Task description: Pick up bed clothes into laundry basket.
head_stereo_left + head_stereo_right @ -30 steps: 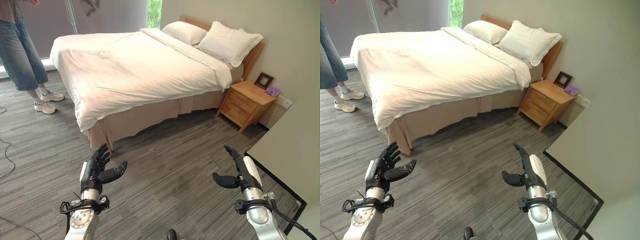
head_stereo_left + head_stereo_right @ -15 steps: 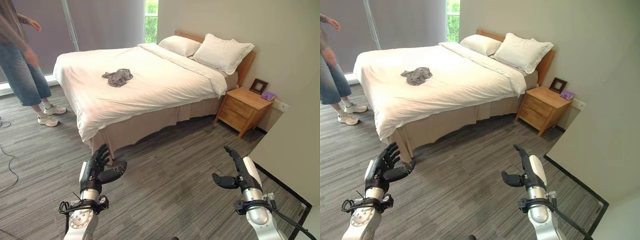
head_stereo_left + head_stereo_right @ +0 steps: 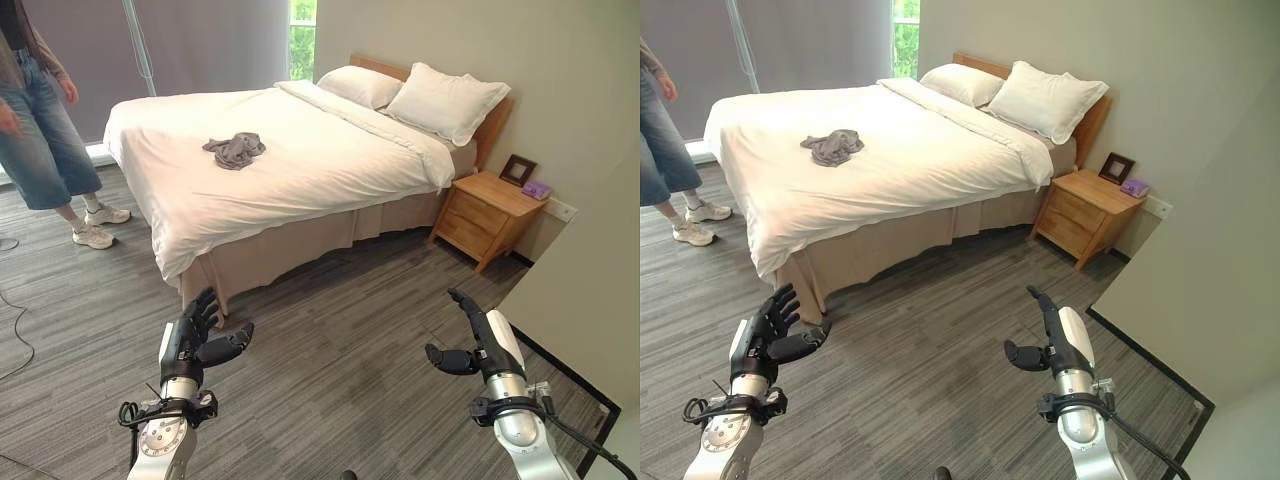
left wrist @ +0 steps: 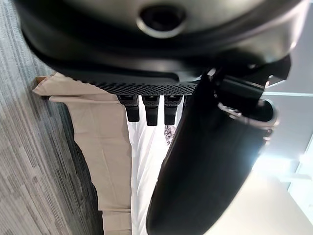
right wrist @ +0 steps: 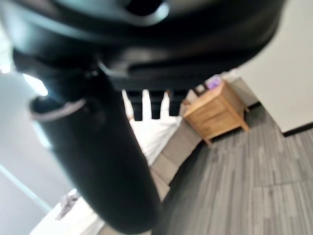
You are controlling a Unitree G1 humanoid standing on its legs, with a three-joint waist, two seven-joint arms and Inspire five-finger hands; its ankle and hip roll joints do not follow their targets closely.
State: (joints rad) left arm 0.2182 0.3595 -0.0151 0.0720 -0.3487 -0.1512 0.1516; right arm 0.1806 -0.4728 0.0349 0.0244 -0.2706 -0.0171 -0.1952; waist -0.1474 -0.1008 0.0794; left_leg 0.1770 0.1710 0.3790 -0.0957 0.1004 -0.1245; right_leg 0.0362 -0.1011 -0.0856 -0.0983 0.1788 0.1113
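A crumpled grey garment (image 3: 235, 150) lies on the white bed (image 3: 330, 175), toward its far left part, and it shows in the right eye view as the garment (image 3: 833, 146). My left hand (image 3: 190, 340) is raised high above the floor in front of the bed's near corner, fingers straight and spread, holding nothing. On the right my right hand (image 3: 480, 345) is raised above the floor, fingers straight, thumb out, empty. Both hands are well short of the garment.
A person (image 3: 35, 120) in jeans and white shoes stands at the bed's left side. Two pillows (image 3: 445, 100) rest against the headboard. A wooden nightstand (image 3: 490, 210) with a picture frame stands right of the bed. A pale wall panel (image 3: 590, 290) is close on the right.
A grey garment has appeared on the bed, which was bare a second ago. The person has shifted at the left. The camera view has shifted a little; my hands have hardly moved.
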